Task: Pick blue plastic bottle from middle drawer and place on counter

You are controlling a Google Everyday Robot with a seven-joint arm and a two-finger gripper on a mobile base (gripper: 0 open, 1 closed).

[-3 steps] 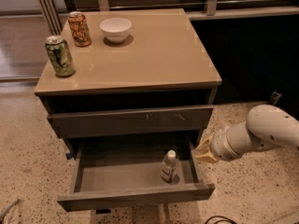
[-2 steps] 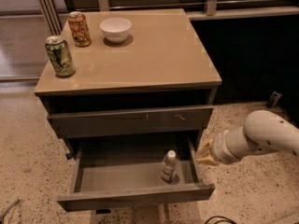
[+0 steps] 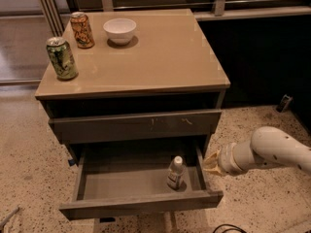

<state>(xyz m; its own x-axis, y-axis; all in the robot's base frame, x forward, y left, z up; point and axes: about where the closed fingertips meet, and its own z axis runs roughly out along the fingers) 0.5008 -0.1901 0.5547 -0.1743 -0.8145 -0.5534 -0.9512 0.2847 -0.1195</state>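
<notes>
The blue plastic bottle [image 3: 176, 173] stands upright in the open middle drawer [image 3: 141, 205], at its right end near the front. It is clear with a white cap and a white-and-dark label. My gripper [image 3: 212, 162] is at the end of the white arm [image 3: 272, 149], just outside the drawer's right wall, level with the bottle and a little to its right. It holds nothing that I can see. The tan counter [image 3: 165, 57] lies above the drawers.
A green can [image 3: 61, 58], an orange can [image 3: 81, 30] and a white bowl [image 3: 120, 30] stand at the counter's back left. A shut drawer front with pale scratches [image 3: 165, 124] sits above the open drawer. A dark wall is to the right.
The arm has sunk a little and drawn slightly back to the right; the gripper is lower beside the drawer's right wall. The bottle has not moved.
</notes>
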